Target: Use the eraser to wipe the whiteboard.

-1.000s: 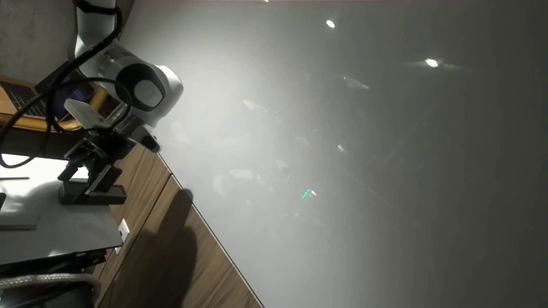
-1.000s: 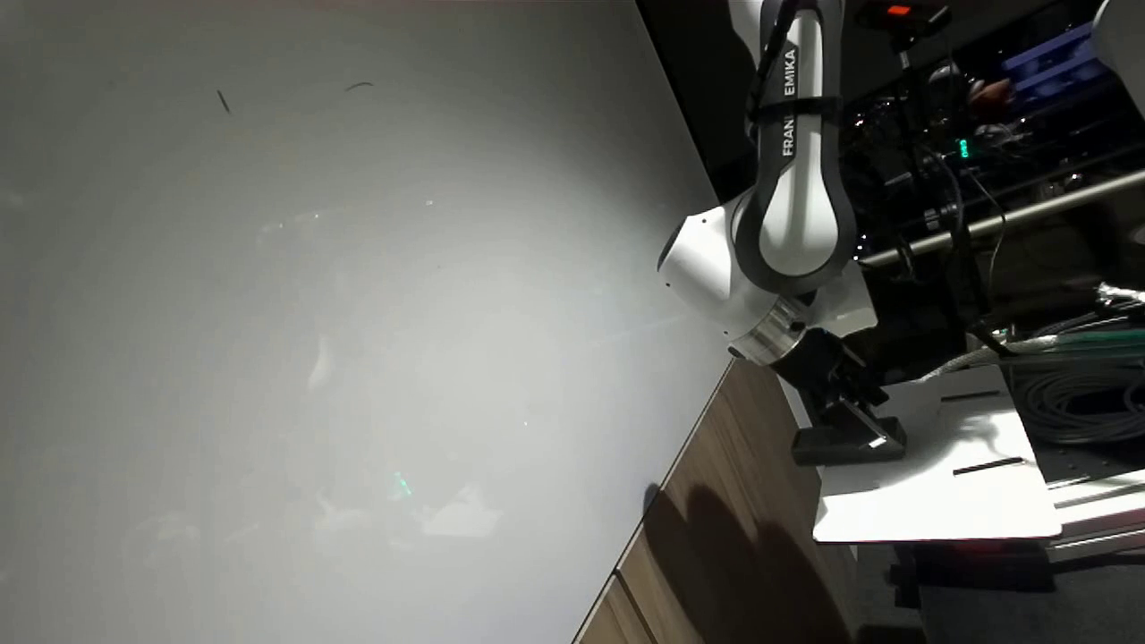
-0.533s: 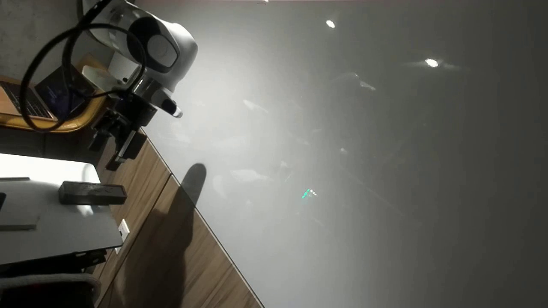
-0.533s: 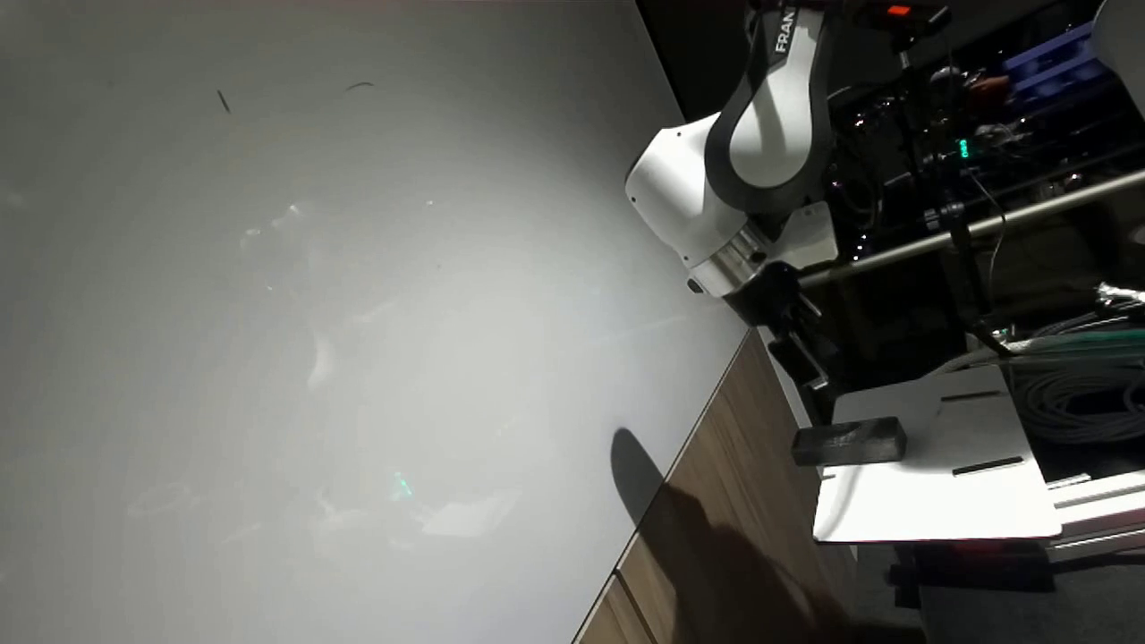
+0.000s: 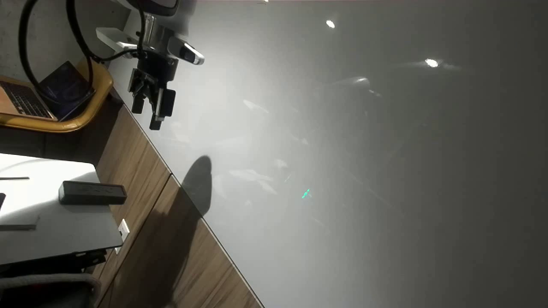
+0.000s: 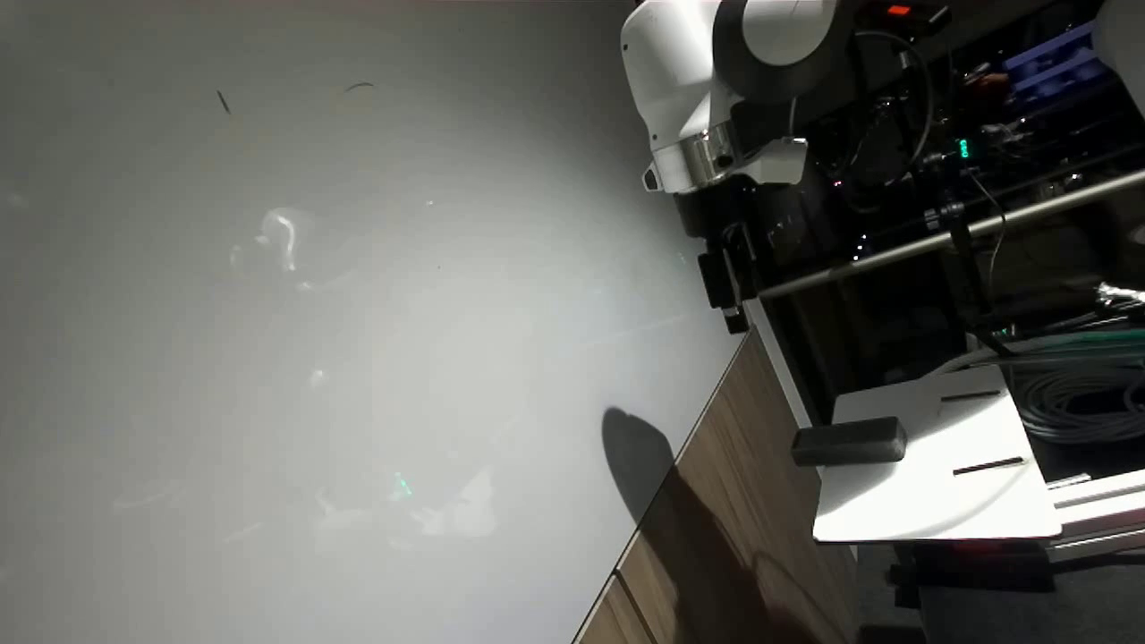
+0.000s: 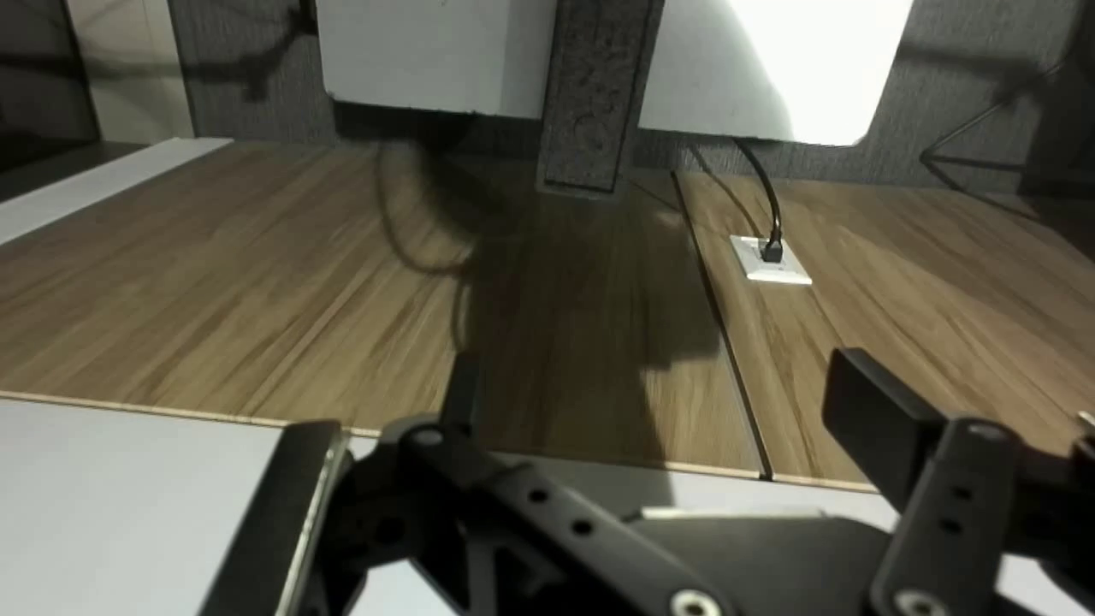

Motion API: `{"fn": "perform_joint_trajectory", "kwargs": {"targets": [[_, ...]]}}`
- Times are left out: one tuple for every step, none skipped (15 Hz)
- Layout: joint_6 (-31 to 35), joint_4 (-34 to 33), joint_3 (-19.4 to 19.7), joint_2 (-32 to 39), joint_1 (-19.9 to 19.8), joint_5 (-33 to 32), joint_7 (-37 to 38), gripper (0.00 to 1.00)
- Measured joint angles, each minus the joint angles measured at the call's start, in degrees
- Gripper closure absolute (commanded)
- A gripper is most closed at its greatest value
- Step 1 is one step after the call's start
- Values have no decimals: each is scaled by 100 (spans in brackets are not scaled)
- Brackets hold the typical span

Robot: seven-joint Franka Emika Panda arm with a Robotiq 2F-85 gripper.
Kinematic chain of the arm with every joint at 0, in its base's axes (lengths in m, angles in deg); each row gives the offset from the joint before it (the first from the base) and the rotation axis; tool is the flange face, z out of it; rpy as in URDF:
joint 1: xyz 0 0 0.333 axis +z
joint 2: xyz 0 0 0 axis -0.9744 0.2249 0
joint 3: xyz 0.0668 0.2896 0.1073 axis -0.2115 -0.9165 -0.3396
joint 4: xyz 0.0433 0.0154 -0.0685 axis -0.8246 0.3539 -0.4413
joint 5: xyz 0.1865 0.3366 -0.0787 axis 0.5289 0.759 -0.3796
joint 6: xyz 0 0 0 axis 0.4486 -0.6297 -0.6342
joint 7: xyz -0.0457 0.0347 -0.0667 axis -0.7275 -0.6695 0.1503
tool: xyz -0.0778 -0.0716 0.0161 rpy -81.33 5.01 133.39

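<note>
While the gripper (image 7: 657,368) hangs higher than a small white tabletop (image 7: 436,60) and well apart from it, its two fingers (image 7: 881,419) spread wide with nothing between them, nearest of all in the wrist view. Next comes the whiteboard (image 6: 376,313), large, pale and glossy, separated from the tabletop by a strip of wood panelling (image 7: 342,282); an exterior view shows two thin dark strokes (image 6: 224,101) on it, so the wiping probably remains to be done. The wood panelling follows, running past the tabletop's edge. Farthest out, the eraser (image 7: 599,94), a dark oblong block, rests on the tabletop with one end jutting over that edge. The overhang looks like the main risk: a low or off-centre approach could catch the free end and tip the block off, and pinching only one end could let it swivel in the grip. In the wrist view the eraser's long axis crosses the tabletop's edge nearly square on, the free end pointing at the wood panelling.
</note>
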Motion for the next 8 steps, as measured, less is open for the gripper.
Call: {"fn": "perform_joint_trajectory", "kwargs": {"targets": [[52,50,-43,-141,0,2,5,0],[59,88,-92,-251,1,20,6,0],[55,117,-144,-325,9,70,6,0],[55,144,-193,-373,18,122,6,0],[55,166,-222,-395,25,138,6,0],[55,177,-230,-397,28,139,6,0],[55,183,-230,-397,27,139,6,0],[55,184,-230,-397,26,139,6,0]]}}
